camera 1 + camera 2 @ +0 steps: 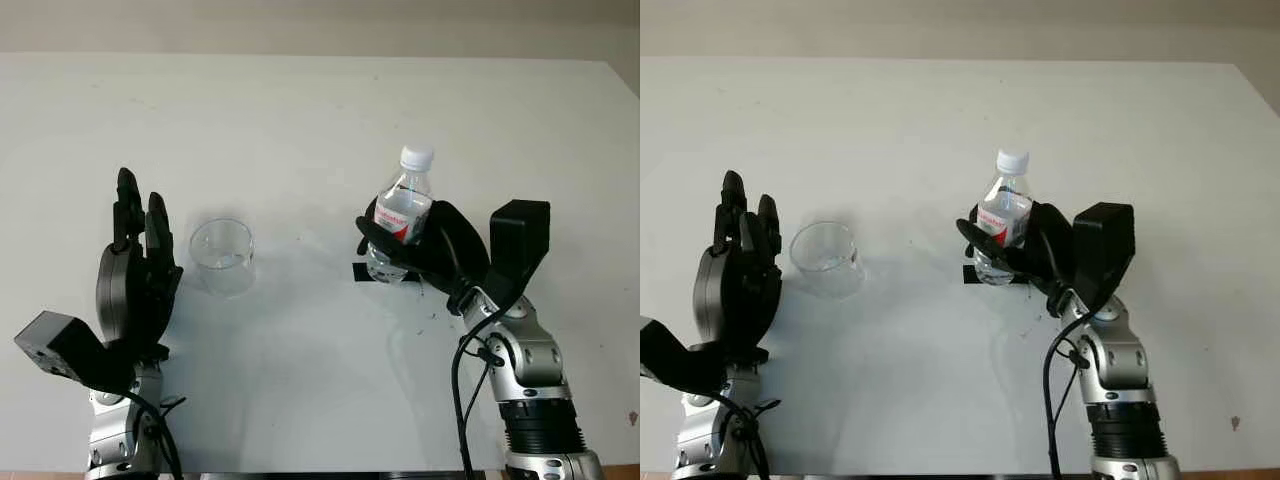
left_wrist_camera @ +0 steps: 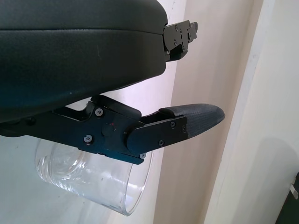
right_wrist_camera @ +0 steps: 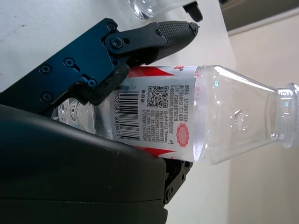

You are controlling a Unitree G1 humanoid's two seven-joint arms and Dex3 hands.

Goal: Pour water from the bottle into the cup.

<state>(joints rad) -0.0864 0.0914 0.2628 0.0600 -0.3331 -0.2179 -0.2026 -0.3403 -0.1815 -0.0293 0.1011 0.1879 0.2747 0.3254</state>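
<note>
The bottle [image 1: 403,212] is clear plastic with a white cap and a red-and-white label carrying a barcode and a QR code; it stands upright right of centre on the white counter [image 1: 320,110], over a small black mark, and the right hand [image 1: 425,245] has its black fingers wrapped around the labelled body. The cup [image 1: 222,256], a clear round tumbler, sits upright on the counter left of the bottle and well apart from it. The left hand [image 1: 135,265] is open, holding nothing, just beside the cup on its left.

Black three-finger hands [image 1: 135,275] on silver jointed arms [image 1: 530,390] with black cables [image 1: 458,400]
</note>
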